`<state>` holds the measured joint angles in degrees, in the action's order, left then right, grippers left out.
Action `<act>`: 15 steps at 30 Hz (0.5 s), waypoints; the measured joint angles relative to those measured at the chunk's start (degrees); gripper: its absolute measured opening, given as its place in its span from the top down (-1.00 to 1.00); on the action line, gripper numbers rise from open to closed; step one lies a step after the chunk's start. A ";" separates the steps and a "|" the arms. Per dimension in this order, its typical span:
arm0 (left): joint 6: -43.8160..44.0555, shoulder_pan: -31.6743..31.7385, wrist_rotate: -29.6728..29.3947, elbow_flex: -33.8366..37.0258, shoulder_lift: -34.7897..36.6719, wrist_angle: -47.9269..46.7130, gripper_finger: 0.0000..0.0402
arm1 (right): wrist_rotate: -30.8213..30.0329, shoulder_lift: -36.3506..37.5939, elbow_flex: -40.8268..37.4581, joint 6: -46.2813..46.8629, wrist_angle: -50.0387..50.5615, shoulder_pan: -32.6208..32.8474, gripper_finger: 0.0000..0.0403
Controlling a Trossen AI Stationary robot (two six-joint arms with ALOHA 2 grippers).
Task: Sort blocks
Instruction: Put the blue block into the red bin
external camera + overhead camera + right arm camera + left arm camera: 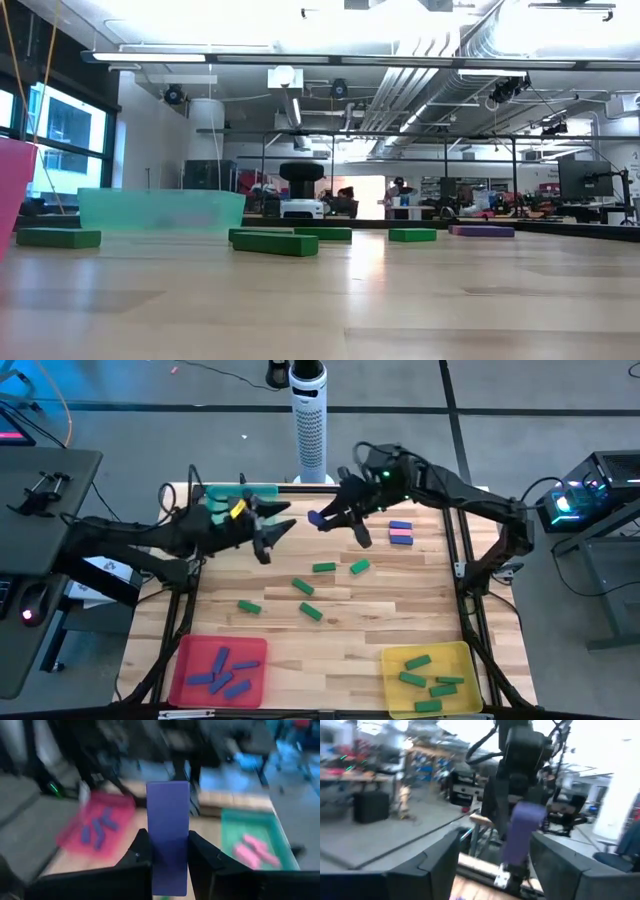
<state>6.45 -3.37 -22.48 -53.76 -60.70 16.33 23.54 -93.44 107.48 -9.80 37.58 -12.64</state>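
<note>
Right pincer (318, 520) is up off the surface (330, 645) around 12 o'clock, clamped on a blue block (168, 837) that pokes out past its fingers. Left pincer (283, 532) sits just beside it at about 11 o'clock, jaws spread with nothing in them. Loose green blocks (324, 568) are scattered mid-surface, more blue ones lie in the red tray (190, 652) at 7 o'clock, greens in the yellow tray (462, 655) at 5.
</note>
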 joint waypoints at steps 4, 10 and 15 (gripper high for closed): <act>-0.66 2.97 6.08 -0.02 -4.86 6.50 -0.27 | -0.62 -0.02 0.03 2.37 -4.13 2.32 0.79; -5.66 3.34 10.31 0.04 -9.86 16.31 -0.39 | -4.09 0.42 0.16 5.22 -1.92 3.92 0.79; -6.13 3.62 9.92 0.09 -10.22 16.79 -0.39 | -4.82 0.30 0.14 7.06 -1.69 3.84 0.79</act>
<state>0.32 0.25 -12.56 -53.67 -70.91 33.13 18.72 -93.14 107.61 -2.74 35.89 -8.80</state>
